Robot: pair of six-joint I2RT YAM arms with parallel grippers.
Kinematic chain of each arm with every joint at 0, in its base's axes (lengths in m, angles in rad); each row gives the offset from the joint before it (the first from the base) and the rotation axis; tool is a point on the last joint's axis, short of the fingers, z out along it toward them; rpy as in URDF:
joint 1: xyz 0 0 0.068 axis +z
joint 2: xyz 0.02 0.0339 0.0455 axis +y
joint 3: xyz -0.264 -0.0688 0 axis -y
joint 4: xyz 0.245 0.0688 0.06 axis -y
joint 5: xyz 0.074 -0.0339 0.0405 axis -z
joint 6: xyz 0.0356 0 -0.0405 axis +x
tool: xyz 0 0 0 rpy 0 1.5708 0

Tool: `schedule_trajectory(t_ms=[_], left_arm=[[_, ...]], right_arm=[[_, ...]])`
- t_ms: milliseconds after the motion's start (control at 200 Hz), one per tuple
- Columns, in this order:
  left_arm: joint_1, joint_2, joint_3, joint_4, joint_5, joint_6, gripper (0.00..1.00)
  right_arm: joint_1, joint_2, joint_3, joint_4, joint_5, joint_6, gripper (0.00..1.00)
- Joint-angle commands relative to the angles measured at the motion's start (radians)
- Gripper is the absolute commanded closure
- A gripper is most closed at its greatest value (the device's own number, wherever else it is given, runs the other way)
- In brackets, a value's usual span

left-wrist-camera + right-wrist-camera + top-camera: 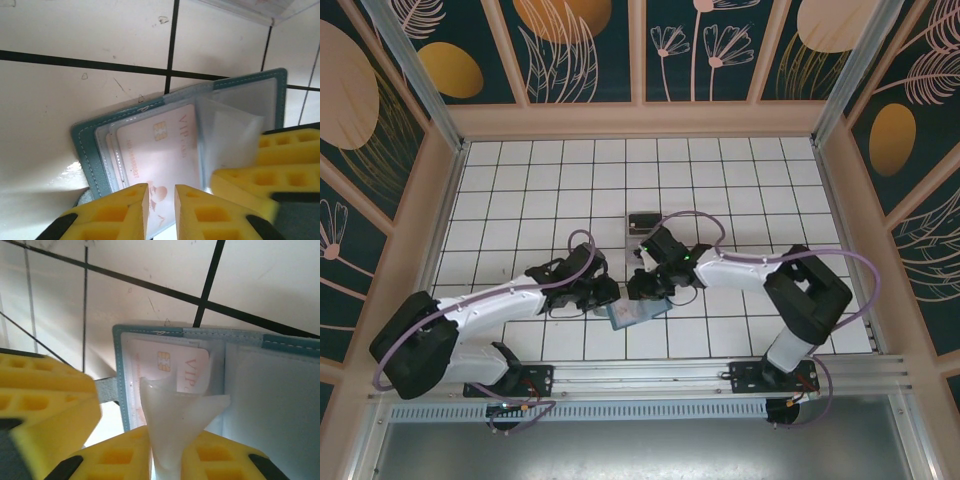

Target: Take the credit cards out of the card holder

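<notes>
The teal card holder (633,314) lies open on the tiled floor between both arms. A pale pink credit card (165,145) with a gold chip sits in its left inner slot, with another card's edge beside it. My left gripper (161,210) hovers over that card's near end, its fingers a narrow gap apart with nothing clamped. My right gripper (166,455) is opening around a clear plastic flap (180,415) of the card holder (119,370), which stands up in a crumpled cone. The pink card (175,362) shows behind the flap. Both grippers (607,293) (645,290) meet at the holder's far edge.
A small clear plastic box (642,221) stands about two tiles beyond the card holder. Wooden walls ring the white tiled floor (520,180). The arms' bases sit on the metal rail (650,375) at the near edge.
</notes>
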Motion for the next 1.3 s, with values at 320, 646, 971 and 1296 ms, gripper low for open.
schedule_trajectory(t_ms=[320, 646, 971, 1296], left_arm=[[-0.024, 0.181, 0.142, 0.018, 0.063, 0.057, 0.79], [-0.09, 0.361, 0.33, 0.008, 0.109, 0.115, 0.79], [-0.177, 0.529, 0.463, -0.051, 0.073, 0.163, 0.79], [-0.139, 0.247, 0.316, -0.093, -0.095, 0.084, 0.8]], right_arm=[[-0.06, -0.136, -0.105, 0.107, -0.035, 0.064, 0.69], [-0.201, -0.354, -0.147, -0.072, 0.097, 0.057, 0.63], [-0.237, -0.418, -0.159, -0.102, 0.081, 0.054, 0.63], [-0.192, -0.343, -0.104, -0.054, -0.019, 0.062, 0.75]])
